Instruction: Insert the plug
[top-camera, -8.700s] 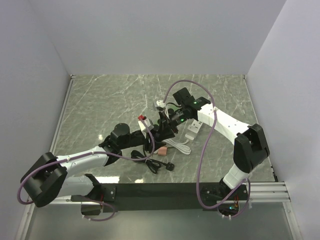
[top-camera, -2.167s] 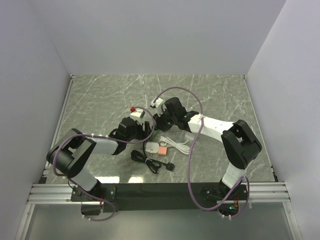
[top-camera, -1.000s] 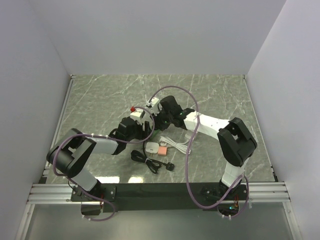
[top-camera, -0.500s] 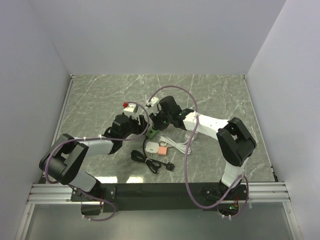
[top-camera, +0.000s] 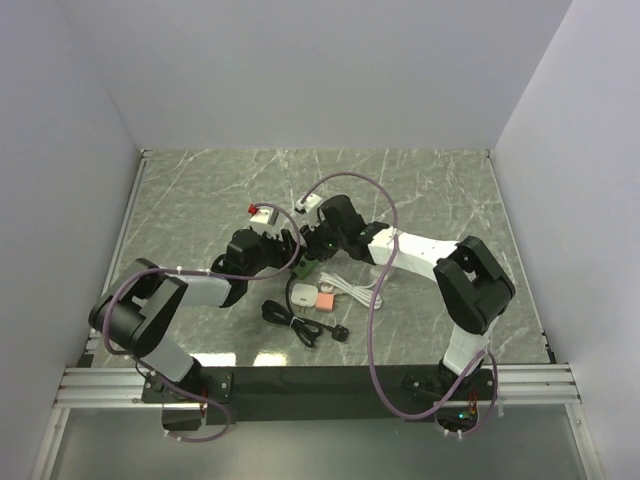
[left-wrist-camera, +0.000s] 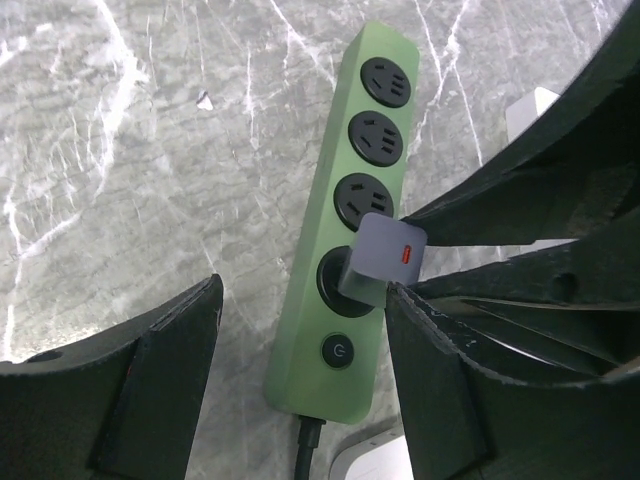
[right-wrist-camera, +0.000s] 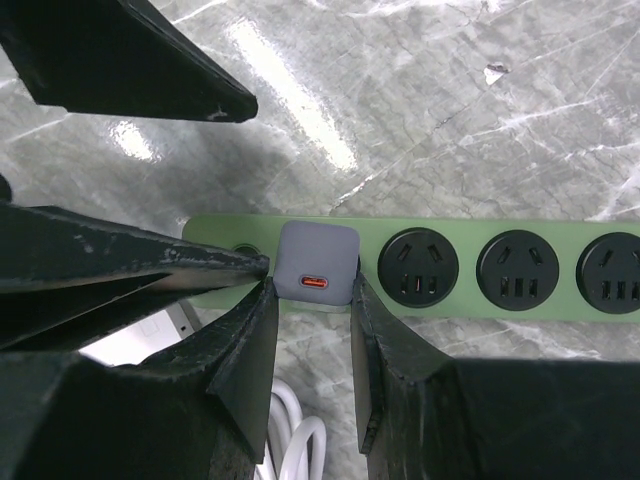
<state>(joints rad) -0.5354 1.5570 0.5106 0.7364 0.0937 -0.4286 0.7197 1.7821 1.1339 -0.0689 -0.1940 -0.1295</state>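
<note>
**Grey plug pinched at the end socket of the green strip**

The marble table (top-camera: 200, 190) carried everything, and I took the green power strip (left-wrist-camera: 365, 170) near its middle as my mark. Both arms reached in over that strip from opposite sides.

The left gripper (left-wrist-camera: 302, 290) hung above the strip's switch end. Its jaws stood wide apart, one on each side of the strip, and held nothing. I saw bare marble between the left-hand finger (left-wrist-camera: 160, 370) and the strip's edge.

The right gripper (right-wrist-camera: 313, 285) came across the strip from the other side. Its jaws were drawn in tight on the small grey plug (right-wrist-camera: 316, 262), one finger pressed against each flank.

A coil of black cable (top-camera: 300, 325) and a white adapter (top-camera: 302, 294) lay just off the strip's switch end.

The plug sat at the socket next to the round switch button (left-wrist-camera: 338, 351), with the three other sockets bare. Its orange-marked port faced up. How deep it had gone in, I could not tell.
</note>
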